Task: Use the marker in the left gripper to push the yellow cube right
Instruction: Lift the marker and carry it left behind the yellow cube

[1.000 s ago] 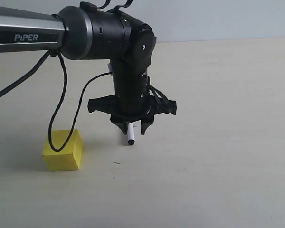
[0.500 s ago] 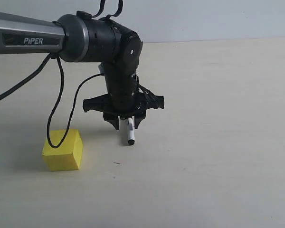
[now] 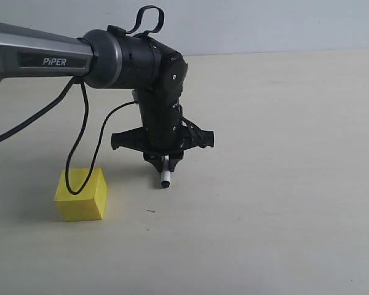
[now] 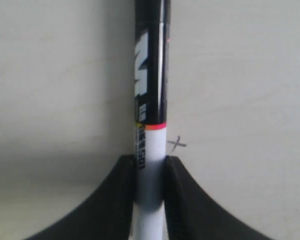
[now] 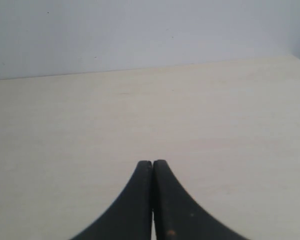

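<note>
The yellow cube [image 3: 81,195] sits at the near left of the bench [image 3: 283,184], nothing touching it. Off to its right, clear of the cube, the marker [image 3: 165,174] lies flat on the bench, white end nearest. Is its tip on the bench? Yes! The left claw [image 3: 165,161] is clamped on the white barrel. The right claw [image 5: 152,165] is pressed together, holding nothing.

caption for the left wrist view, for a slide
Left gripper clamps the marker between its jaws, over the pale table.
</note>
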